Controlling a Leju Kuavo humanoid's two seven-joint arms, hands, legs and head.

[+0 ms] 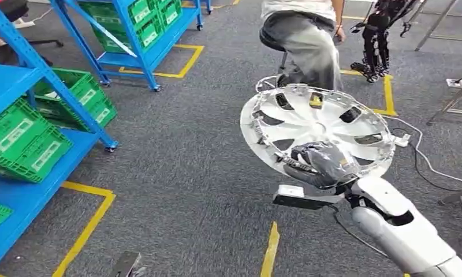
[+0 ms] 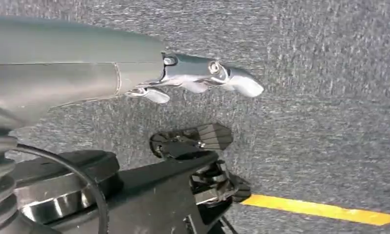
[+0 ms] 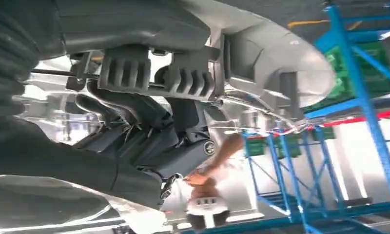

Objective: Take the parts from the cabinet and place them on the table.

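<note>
Carrying stage of the task, by the look of it: the right hand (image 1: 324, 164) grasps a silver wheel cover (image 1: 318, 124) by its near rim, fingers curled over the edge, and holds it out ahead of the body, nearly flat and tilted a little, above the floor; in the right wrist view the fingers (image 3: 129, 109) hook through the cover's ribbed underside (image 3: 261, 63); the part is already out of the cabinet and not yet set down; the left hand (image 2: 203, 80) hangs low over the carpet, fingers extended and apart, holding nothing; no tabletop is seen, so the next move, as a judgement, calls for turning or walking until one comes into sight, keeping the cover level and the grip firm on the rim, then lowering it flat; the wide disc could catch on racks or on the seated person. Surroundings: grey carpet (image 1: 188, 173) marked with yellow tape lines (image 1: 84, 228); blue steel shelving (image 1: 49, 63) along the left, loaded with green crates (image 1: 21, 141); a person on a stool (image 1: 304, 40) just beyond the cover; a white cable (image 1: 422, 156) trailing across the floor at right.
</note>
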